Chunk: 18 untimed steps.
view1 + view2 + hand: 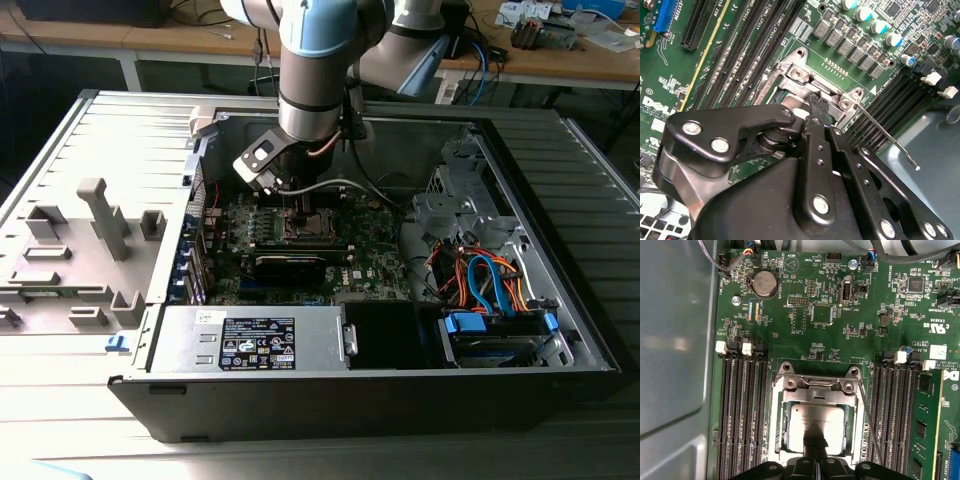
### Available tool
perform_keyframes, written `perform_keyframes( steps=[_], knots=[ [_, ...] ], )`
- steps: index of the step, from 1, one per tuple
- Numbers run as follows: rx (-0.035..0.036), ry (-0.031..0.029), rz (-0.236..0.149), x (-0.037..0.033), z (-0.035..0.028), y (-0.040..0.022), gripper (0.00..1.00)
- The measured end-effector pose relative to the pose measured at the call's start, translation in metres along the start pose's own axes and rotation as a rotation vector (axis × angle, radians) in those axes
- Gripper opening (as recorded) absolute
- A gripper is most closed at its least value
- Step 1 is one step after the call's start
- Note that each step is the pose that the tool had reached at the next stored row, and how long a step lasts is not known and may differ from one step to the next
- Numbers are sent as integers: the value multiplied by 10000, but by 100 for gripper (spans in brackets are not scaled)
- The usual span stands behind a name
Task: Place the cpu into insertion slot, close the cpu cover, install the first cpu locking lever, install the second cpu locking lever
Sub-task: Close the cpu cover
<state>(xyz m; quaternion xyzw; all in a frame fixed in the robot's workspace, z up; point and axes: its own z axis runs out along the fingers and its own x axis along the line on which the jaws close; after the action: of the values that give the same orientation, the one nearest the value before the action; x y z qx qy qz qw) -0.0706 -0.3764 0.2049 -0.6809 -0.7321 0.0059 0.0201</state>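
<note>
My black claw (818, 107) is pinched shut, gripping nothing, its tip on the dull silver windowed cpu cover (815, 396). The silvery square cpu (817, 422) sits in the metal-rimmed insertion slot (774, 440). Cover-closing step, I reckon: it wants steady downward pressure.
</note>
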Motion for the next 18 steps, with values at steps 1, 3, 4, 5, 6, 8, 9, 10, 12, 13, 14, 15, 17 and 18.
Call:
perform_keyframes(
  steps=[1,3,4,5,6,8,9,10,12,13,14,15,17,18],
  knots=[
    [-2,5,1,1,-4,5,11],
    [-10,14,-2,1,-13,23,11],
    [-3,6,-2,-2,-20,55,11],
    [1,6,-1,-5,-24,81,11],
    [4,6,-1,-6,-31,96,11],
    [7,6,-1,-6,-62,116,11],
    [9,6,-2,-7,-83,122,11],
    [13,6,-1,-7,-112,128,11],
    [18,11,-2,-6,-177,134,11],
    [19,15,-3,-5,-220,133,11],
    [18,20,-5,-4,-245,133,11],
    [18,24,-6,-4,-263,132,11],
    [17,33,-7,-3,-312,131,11],
    [18,33,-6,-3,-323,130,11]
  ],
)
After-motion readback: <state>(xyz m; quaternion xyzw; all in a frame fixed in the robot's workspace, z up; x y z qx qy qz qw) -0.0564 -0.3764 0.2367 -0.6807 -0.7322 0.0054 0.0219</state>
